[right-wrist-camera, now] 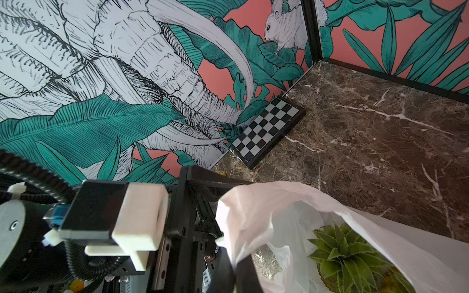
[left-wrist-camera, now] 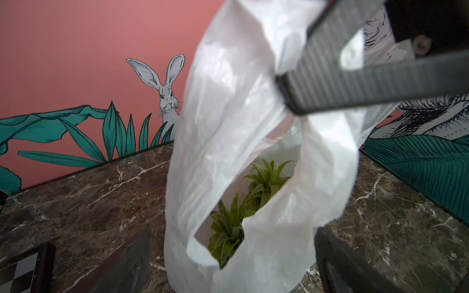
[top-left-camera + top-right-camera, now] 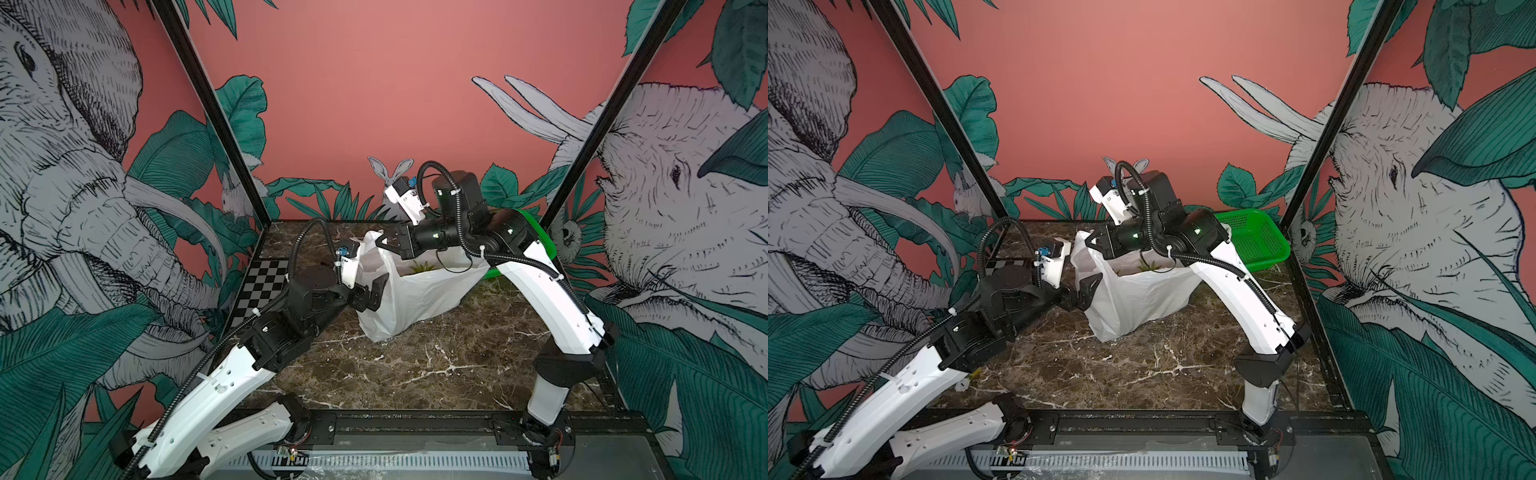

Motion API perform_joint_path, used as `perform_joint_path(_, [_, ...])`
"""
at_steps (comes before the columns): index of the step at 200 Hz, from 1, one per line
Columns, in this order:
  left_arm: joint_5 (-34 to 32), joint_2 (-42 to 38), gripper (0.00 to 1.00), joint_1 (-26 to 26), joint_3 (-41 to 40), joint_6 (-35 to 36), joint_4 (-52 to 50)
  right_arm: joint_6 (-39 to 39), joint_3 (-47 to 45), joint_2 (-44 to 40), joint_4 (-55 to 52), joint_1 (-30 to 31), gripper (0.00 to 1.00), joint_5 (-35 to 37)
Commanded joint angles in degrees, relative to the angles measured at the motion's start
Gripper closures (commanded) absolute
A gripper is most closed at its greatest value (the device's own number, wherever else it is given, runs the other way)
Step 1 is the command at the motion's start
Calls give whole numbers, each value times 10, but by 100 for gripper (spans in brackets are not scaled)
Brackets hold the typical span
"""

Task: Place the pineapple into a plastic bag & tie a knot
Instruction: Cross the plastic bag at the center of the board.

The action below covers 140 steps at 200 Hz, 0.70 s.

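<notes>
Reaching across the table (image 3: 415, 374) in both top views, the right arm arches elbow-high with its forearm level. Right tool (image 3: 384, 242) is pinched together on the top handle of the plastic bag (image 3: 415, 299), which stands mid-table. Left arm lies low and outstretched, with left tool (image 3: 371, 296) spread apart against the bag's side.

Left wrist view: handle drawn up into the closed right tool (image 2: 289, 93); pineapple (image 2: 266, 177) crown inside the bag.

Right wrist view: bag mouth gaping, pineapple (image 1: 347, 251) within.

Left tool (image 3: 375, 296) spread wide, right tool (image 3: 384, 242) clamped.
</notes>
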Motion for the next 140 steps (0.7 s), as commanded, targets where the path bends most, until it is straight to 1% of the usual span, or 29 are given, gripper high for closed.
perform_joint_path(1, [10, -4, 1, 3, -5, 49, 86, -3, 15, 7, -1, 0, 100, -2])
perform_joint_path(25, [8, -7, 0, 3, -16, 58, 107, -7, 26, 14, -9, 0, 100, 0])
perform_joint_path(44, [11, -10, 1, 3, -35, 66, 145, -10, 35, 19, -16, -2, 100, 1])
perform_joint_path(70, [21, 19, 0, 3, -36, 66, 168, -9, 38, 21, -15, -5, 100, -1])
perform_joint_path(98, [17, 46, 1, 4, -51, 64, 205, -4, 42, 20, -13, -9, 100, -1])
perform_joint_path(109, [17, 56, 4, 3, -53, 63, 216, -2, 43, 18, -11, -11, 100, -3])
perform_joint_path(117, [20, 61, 9, 4, -51, 63, 220, -2, 43, 18, -11, -12, 100, -3])
perform_joint_path(140, [31, 73, 29, 8, -47, 60, 220, 0, 42, 17, -11, -16, 100, 0])
